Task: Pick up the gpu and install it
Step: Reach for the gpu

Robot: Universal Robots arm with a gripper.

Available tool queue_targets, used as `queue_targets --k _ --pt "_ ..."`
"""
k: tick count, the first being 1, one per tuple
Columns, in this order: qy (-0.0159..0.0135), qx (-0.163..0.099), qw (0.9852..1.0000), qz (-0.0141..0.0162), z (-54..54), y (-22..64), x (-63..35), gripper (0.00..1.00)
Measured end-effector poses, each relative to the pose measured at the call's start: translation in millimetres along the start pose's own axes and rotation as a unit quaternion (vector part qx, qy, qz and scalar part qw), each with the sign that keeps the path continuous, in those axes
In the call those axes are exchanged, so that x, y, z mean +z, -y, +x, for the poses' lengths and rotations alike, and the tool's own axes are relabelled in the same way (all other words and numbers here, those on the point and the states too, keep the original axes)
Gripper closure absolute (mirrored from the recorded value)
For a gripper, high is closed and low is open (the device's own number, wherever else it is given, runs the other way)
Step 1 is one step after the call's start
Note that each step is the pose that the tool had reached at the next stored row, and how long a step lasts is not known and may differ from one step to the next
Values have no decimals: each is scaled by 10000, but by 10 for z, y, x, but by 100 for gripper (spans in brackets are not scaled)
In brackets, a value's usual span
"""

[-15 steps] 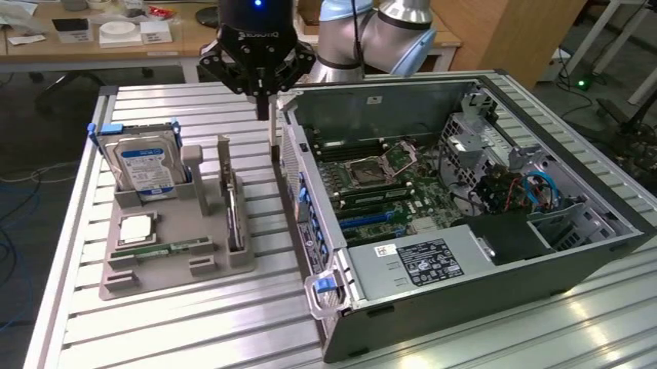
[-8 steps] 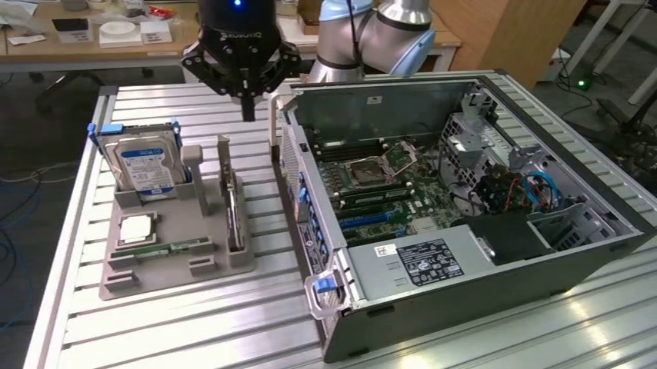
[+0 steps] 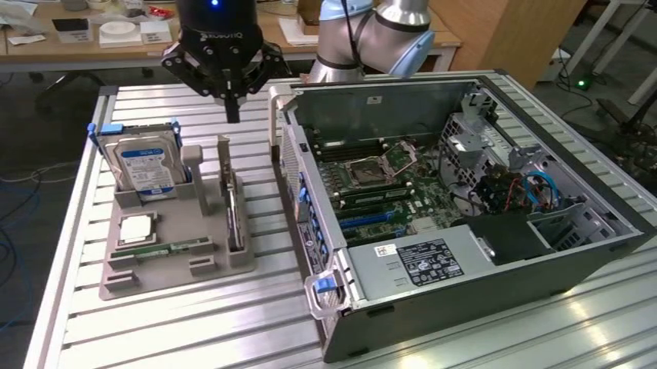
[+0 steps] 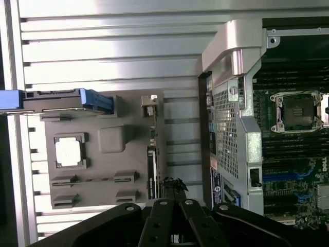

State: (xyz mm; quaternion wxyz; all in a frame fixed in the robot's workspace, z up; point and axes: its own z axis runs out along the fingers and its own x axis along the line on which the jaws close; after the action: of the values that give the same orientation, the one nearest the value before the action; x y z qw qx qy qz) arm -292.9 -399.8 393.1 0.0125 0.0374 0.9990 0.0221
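desk (image 3: 185, 330): your slatted metal desk carries a grey tray toward the exterior view's left and an open computer case toward its right.
computer case (image 3: 462, 292): it lies on its side with the panel off, so you look straight down at the motherboard (image 3: 390, 184) and its processor socket.
tray (image 3: 175, 269): it sits just beside the case. At its near end you have a square processor chip (image 3: 137, 228) lying flat, with a slim green memory stick (image 3: 165, 247) just in front of it.
gpu (image 3: 236, 219): your card stands on edge in the tray's slot on the side toward the case. It looks thin and dark, and nothing is gripping it. The wrist view shows it edge-on (image 4: 152, 170).
hard drive (image 3: 149, 165): it stands upright at the tray's far corner with its blue-white label facing you and blue clips at its sides.
end effector (image 3: 233, 114): it hangs above the tray's far end, roughly in line with the gpu and clear of it. Its fingers (image 4: 165, 191) are pressed together into one tip and hold nothing.
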Motion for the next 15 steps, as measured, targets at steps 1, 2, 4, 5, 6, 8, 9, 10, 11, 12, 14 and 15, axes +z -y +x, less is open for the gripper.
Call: queue_targets --k 1,2,4,5,6,8,9,10,11,12,14,15 --pt "0 0 10000 0 23 2 -1 90" --pt "0 0 10000 0 46 4 -2 90" --pt "0 1 10000 0 99 8 -3 90" --pt "0 1 10000 0 124 10 -3 90" --pt "0 1 10000 0 146 12 -4 90" --pt "0 0 10000 0 187 16 -5 90" --pt "0 0 10000 0 208 18 -6 90" --pt "0 0 10000 0 228 20 -6 90" --pt "0 0 10000 0 248 22 -7 90" --pt "0 0 10000 0 267 23 -7 90" --pt "0 0 10000 0 307 27 -8 90" --pt "0 0 10000 0 328 29 -9 90"
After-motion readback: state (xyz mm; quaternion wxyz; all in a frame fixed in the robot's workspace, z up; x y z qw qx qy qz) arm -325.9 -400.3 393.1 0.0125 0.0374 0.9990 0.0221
